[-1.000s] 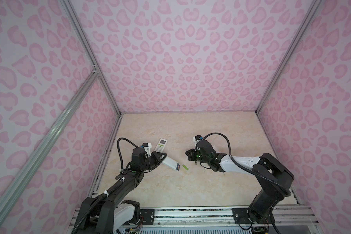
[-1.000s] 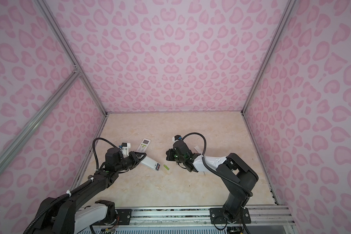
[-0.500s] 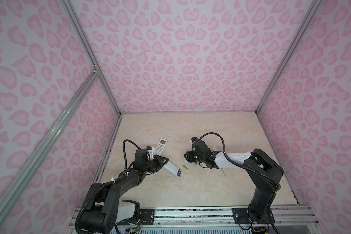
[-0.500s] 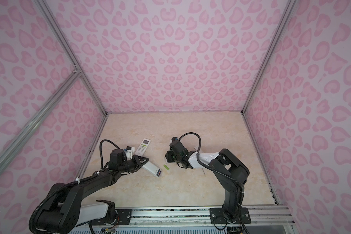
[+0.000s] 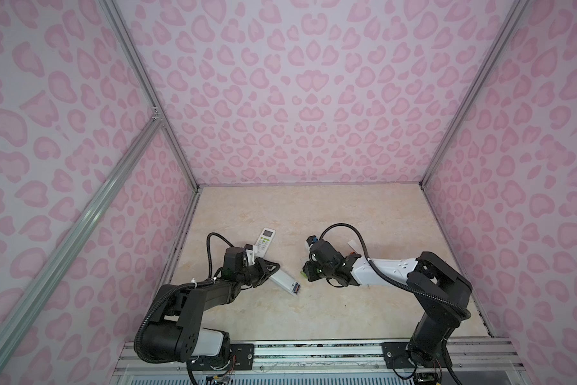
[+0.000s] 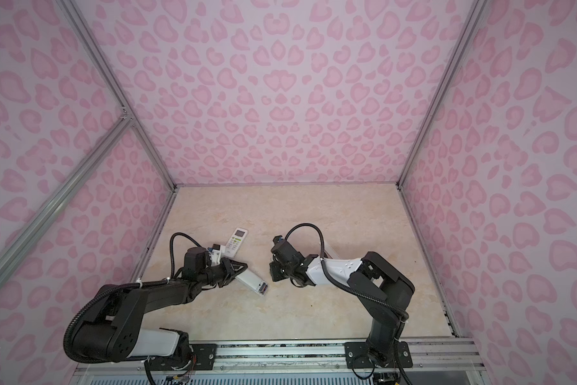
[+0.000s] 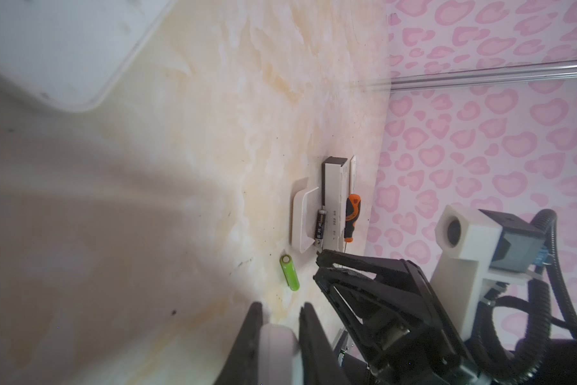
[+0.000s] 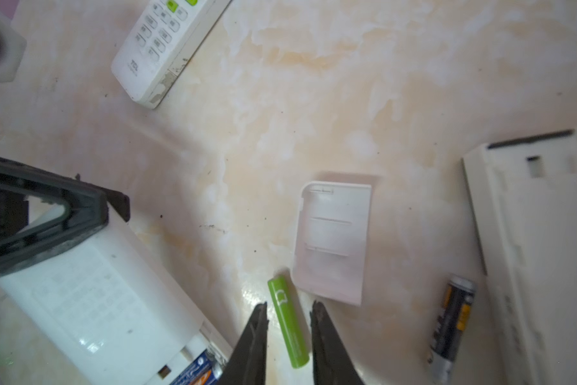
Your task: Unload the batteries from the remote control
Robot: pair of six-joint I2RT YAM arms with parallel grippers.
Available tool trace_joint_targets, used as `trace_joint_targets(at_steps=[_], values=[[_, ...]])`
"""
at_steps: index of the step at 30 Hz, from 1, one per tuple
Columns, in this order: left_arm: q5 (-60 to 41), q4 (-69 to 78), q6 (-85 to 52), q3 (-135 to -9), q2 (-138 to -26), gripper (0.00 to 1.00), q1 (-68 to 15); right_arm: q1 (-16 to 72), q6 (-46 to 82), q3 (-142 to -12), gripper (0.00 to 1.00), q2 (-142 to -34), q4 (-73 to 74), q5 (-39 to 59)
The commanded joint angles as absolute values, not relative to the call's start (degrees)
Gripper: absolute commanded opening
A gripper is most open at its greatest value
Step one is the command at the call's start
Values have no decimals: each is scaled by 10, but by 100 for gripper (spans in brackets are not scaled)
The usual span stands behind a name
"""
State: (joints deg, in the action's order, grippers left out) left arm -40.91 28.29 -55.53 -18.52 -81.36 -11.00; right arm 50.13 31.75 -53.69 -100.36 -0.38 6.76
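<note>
- The right pincer [image 8: 290,305] stands narrowly parted, low over the desk [image 8: 347,83]. It has one fingertip on each side of the green battery [image 8: 287,320]. A gap shows on both sides, so nothing is gripped.
- The green battery lies flat on the desk, one end just beside a loose white cover [image 8: 334,240].
- The left pincer [image 7: 280,313] is clamped on a white remote [image 8: 97,300], which is turned back side up. The remote's open end shows a blue battery [image 8: 197,370] inside.
- A black battery [image 8: 452,320] lies on the desk just beside a second remote [image 8: 530,250], which is also face down. An orange-handled screwdriver [image 7: 352,216] lies along that remote's other side.
- A third remote [image 5: 265,240], buttons up, lies on the desk near the left arm and shows in both top views.
</note>
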Motion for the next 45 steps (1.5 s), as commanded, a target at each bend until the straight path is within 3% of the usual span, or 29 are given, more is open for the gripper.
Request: trace_joint_targets(at_steps=[1, 8, 14, 26, 30, 35, 45], values=[[-394, 324, -556, -180, -825, 4, -111, 502, 316, -536, 24, -996, -6, 53], [-324, 352, -576, -158, -827, 6, -115, 479, 320, -511, 24, -952, -22, 29], [-291, 302, -550, -168, -815, 40, -116, 395, 285, -497, 31, -899, -100, 12], [-162, 124, -443, -228, -777, 90, -171, 243, 233, -468, 35, -800, -168, -17], [-109, 57, -401, -265, -790, 92, -212, 226, 223, -476, 35, -801, -180, -3], [-35, 3, -374, -307, -789, 86, -261, 228, 235, -452, 37, -800, -147, 26], [25, -97, -317, -373, -734, 92, -268, 220, 214, -467, 45, -841, -170, 3]])
